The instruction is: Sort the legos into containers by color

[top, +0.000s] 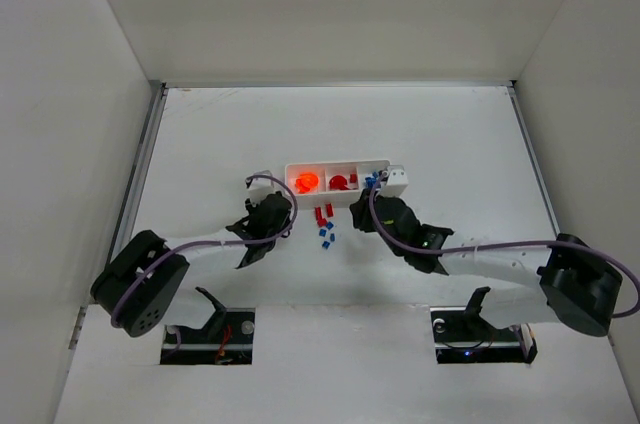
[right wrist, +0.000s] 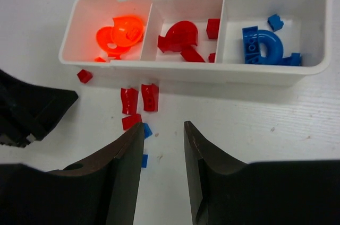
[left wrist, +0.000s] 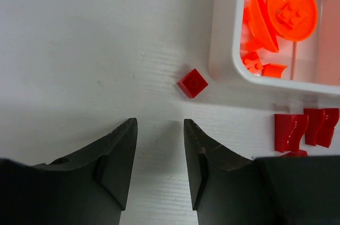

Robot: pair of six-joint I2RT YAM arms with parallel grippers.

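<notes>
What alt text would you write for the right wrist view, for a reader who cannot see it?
A white tray holds sorted legos: orange pieces in the left compartment, red pieces in the middle, blue pieces on the right. Loose red bricks and blue bricks lie on the table before it, just beyond the open, empty right gripper.

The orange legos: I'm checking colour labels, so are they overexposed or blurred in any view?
Top external: the orange legos glow as one saturated blob, shapes lost. Left wrist: oversaturated too, yet studs and edges read, and their glow tints the tray inside pink. Right wrist: orange nearly clipped; red legos and blue legos are sharp.
</notes>
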